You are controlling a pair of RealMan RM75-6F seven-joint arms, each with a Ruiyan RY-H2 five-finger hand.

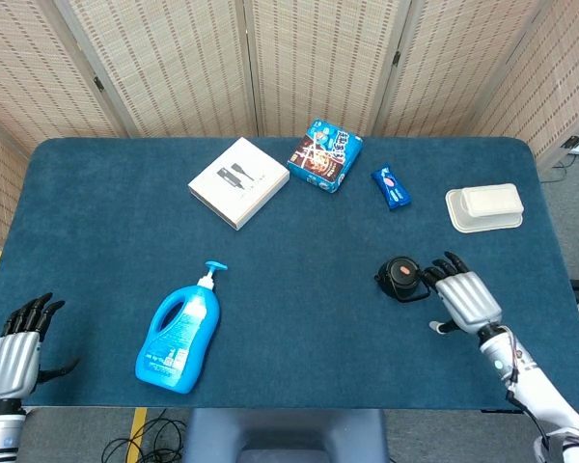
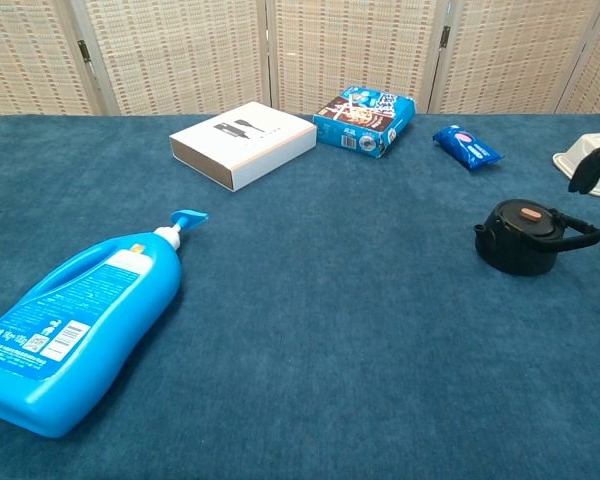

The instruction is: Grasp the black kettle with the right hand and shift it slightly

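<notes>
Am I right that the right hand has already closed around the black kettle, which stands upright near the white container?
Not quite: the right hand is open beside the black kettle, not closed around it, as the head view shows. The kettle does stand upright, with the white container beyond it.
</notes>
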